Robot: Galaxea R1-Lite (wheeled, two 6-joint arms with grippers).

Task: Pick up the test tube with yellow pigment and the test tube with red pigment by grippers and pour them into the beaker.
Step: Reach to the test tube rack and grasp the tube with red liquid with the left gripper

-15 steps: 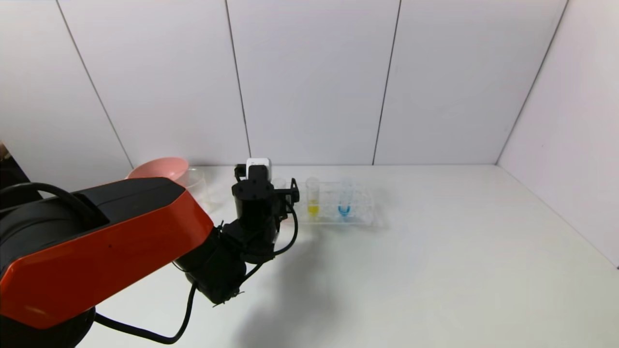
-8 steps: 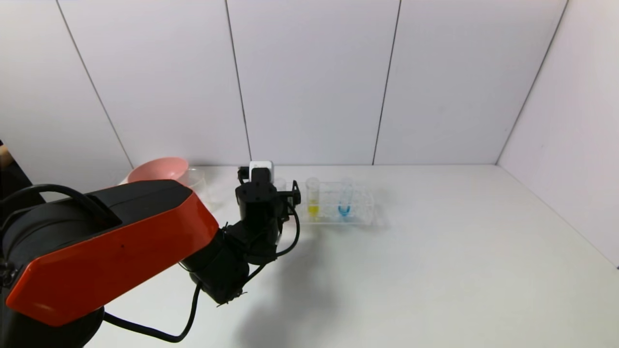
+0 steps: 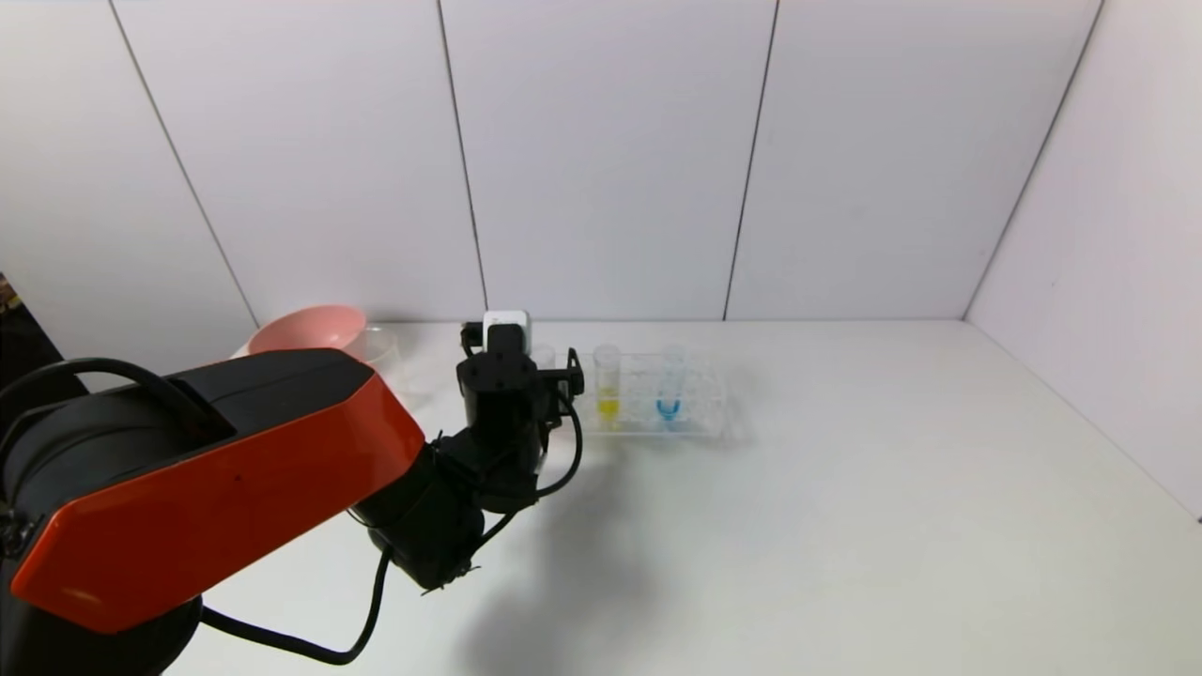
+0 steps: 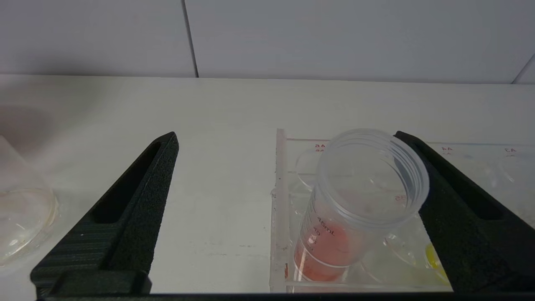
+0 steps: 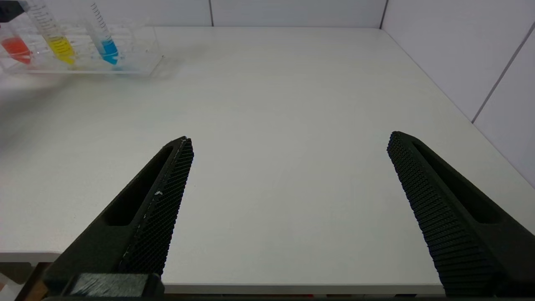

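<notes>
Right gripper [image 5: 288, 142] parked near table [image 5: 292, 104] edge, jaws wide. Left gripper [image 4: 288, 138] jaws wide, straddling red tube [image 4: 351, 209] in rack [image 4: 281, 217]; one finger touches its rim. Tube reads "mL"; rack "A3", "A4". Yellow tube [image 3: 608, 380] beside it. Beaker [image 3: 380, 355] far left.

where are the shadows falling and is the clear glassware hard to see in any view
Head view: the left arm casts a soft shadow on the table below it; the beaker nearly vanishes. Left wrist view: the rack is faint, the test tube with red pigment clear.
</notes>
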